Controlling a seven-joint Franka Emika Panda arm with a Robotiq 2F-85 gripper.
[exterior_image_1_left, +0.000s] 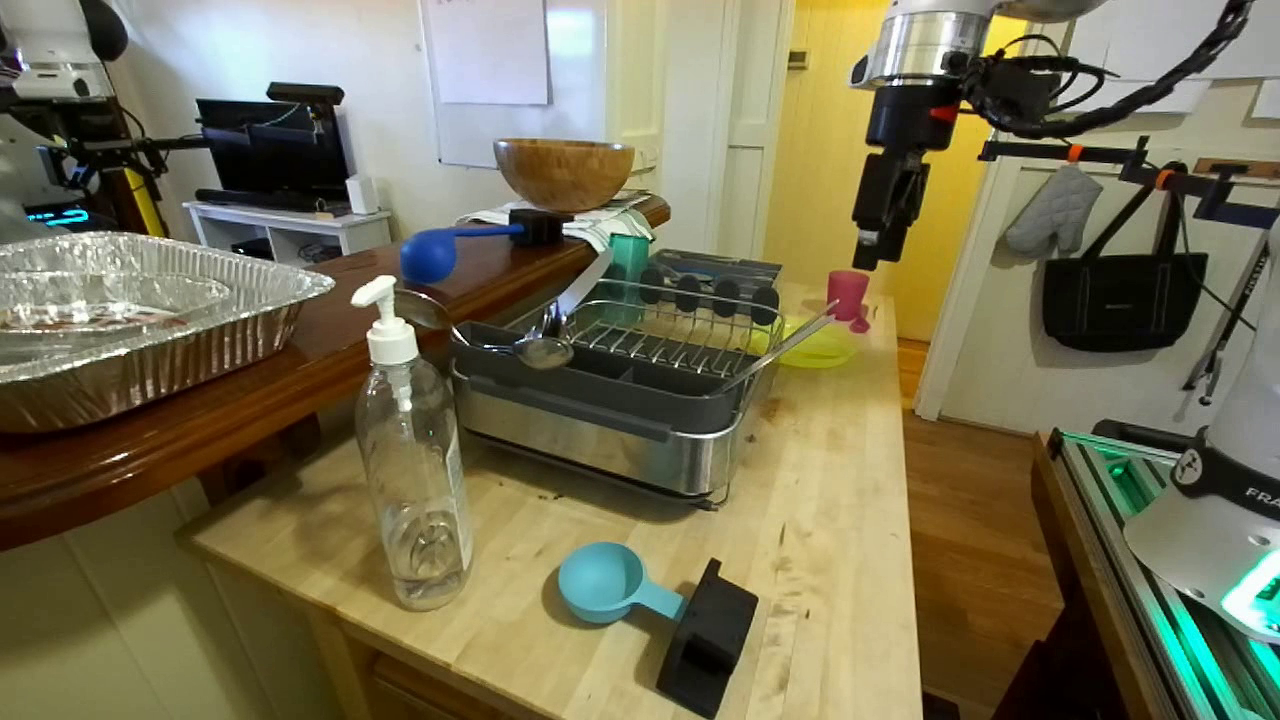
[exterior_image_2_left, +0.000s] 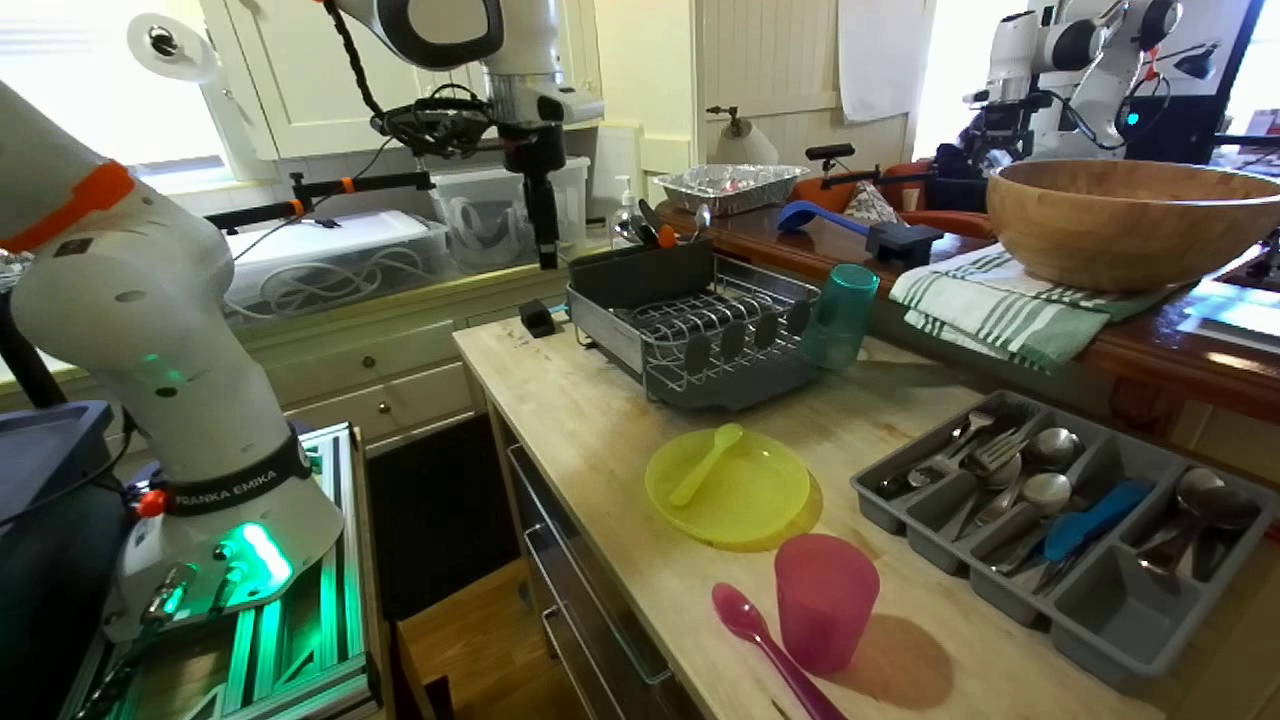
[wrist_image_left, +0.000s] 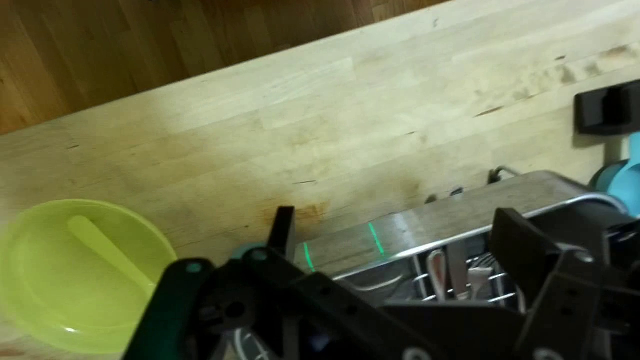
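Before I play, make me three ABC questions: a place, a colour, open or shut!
1. Where is the small yellow plastic spoon?
A. In the round wooden bowl
B. On the round yellow plate
C. On the green-striped cloth

2. What colour is the divided plastic cutlery tray?
A. White
B. Red
C. Grey

3. How is the black gripper?
A. Open, holding nothing
B. Shut on a pink cup
C. Shut, empty

1 B: an exterior view shows it lying on the plate.
2 C: an exterior view shows its grey compartments.
3 A: in the wrist view its fingers stand apart, the steel dish rack showing between.
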